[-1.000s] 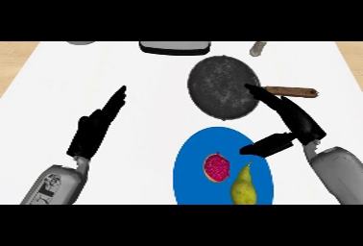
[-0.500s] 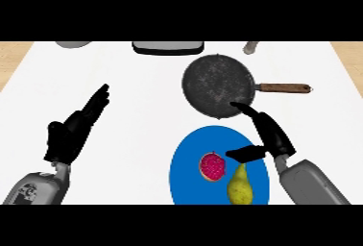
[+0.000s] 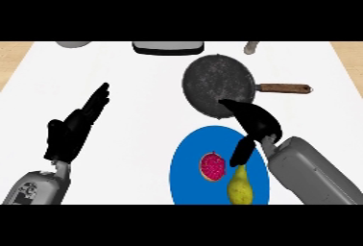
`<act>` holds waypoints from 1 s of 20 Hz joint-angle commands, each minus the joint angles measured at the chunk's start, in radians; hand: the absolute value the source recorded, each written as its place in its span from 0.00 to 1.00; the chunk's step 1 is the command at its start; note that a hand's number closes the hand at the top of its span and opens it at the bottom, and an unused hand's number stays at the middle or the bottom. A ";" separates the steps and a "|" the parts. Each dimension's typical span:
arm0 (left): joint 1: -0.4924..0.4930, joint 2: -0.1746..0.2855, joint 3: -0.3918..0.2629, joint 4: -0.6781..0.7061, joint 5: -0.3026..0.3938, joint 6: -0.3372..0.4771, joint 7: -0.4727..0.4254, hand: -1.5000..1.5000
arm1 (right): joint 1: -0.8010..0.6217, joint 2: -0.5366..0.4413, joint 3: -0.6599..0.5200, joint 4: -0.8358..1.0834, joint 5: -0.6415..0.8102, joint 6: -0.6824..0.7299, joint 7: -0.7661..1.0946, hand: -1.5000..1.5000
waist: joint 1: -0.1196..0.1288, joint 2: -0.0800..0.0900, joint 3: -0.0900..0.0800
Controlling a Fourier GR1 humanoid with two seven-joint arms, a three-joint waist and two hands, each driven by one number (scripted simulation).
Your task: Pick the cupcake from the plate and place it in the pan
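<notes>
Cupcake [image 3: 212,166] sits pink-top-up on the plate [image 3: 186,166], beside the right hand's [image 3: 257,124] spread, empty fingers [image 3: 236,107].

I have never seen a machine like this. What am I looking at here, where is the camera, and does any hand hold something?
This is a humanoid robot at a kitchen counter, seen from its own head, looking steeply down. Its two black hands come in from below. The left hand rests open, off to the side. The right hand is open over the far edge of the blue plate, its thumb near the pink cupcake. A pear lies on the plate too. Beyond stands a dark pan. Nothing is held.
</notes>
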State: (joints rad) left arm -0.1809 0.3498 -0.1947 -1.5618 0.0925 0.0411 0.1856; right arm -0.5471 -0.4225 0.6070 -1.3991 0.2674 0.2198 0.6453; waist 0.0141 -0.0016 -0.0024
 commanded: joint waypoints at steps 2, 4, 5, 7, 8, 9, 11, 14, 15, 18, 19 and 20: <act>-0.011 -0.025 -0.027 -0.035 -0.024 0.021 0.040 0.50 | -0.168 0.068 0.044 0.081 -0.090 0.284 0.229 0.00 | 0.026 0.003 0.000; 0.016 -0.004 0.002 0.007 -0.016 -0.004 -0.024 0.50 | -0.197 0.100 0.035 0.067 -0.160 0.382 0.318 0.00 | 0.007 0.002 -0.001; 0.011 -0.008 -0.006 -0.022 -0.024 0.009 0.011 0.50 | -0.207 0.139 0.040 0.086 -0.193 0.415 0.373 0.00 | 0.009 0.000 0.000; 0.028 -0.024 -0.018 -0.021 -0.028 0.004 -0.011 0.50 | -0.222 0.191 0.046 0.137 -0.222 0.444 0.407 0.00 | 0.005 0.002 0.001; -0.018 0.007 0.043 0.027 0.006 -0.020 -0.007 0.50 | -0.235 0.242 0.045 0.145 -0.244 0.434 0.468 0.00 | -0.002 0.002 0.000; -0.003 -0.006 0.012 -0.039 -0.003 -0.007 0.045 0.50 | -0.223 0.219 0.036 0.137 -0.281 0.474 0.468 0.00 | -0.004 -0.002 0.001; 0.076 -0.002 0.009 -0.069 -0.005 -0.016 -0.005 0.50 | -0.249 0.234 0.057 0.160 -0.274 0.471 0.514 0.00 | 0.002 -0.003 0.001; -0.022 -0.031 0.013 0.014 -0.030 -0.001 0.017 0.50 | -0.281 0.292 0.084 0.182 -0.247 0.416 0.551 0.00 | -0.012 0.000 0.001; -0.022 -0.013 0.039 0.040 -0.018 -0.018 -0.009 0.50 | -0.258 0.276 0.114 0.158 -0.237 0.427 0.547 0.00 | -0.017 0.000 0.001; 0.075 0.004 0.041 -0.057 0.006 -0.041 0.000 0.50 | -0.241 0.203 0.092 0.137 -0.244 0.449 0.525 0.00 | -0.009 -0.004 0.002; 0.030 -0.036 0.014 -0.026 -0.038 0.002 0.008 0.50 | -0.261 0.258 0.110 0.170 -0.252 0.444 0.569 0.00 | -0.012 -0.002 0.001; 0.001 -0.005 0.053 0.024 -0.019 -0.034 -0.020 0.50 | -0.271 0.266 0.119 0.170 -0.242 0.441 0.574 0.00 | -0.016 -0.001 0.001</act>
State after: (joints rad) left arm -0.1631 0.3371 -0.1622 -1.5694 0.0759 0.0220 0.1834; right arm -0.7937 -0.1978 0.7010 -1.2358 0.0215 0.5969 1.0270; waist 0.0023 -0.0032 -0.0012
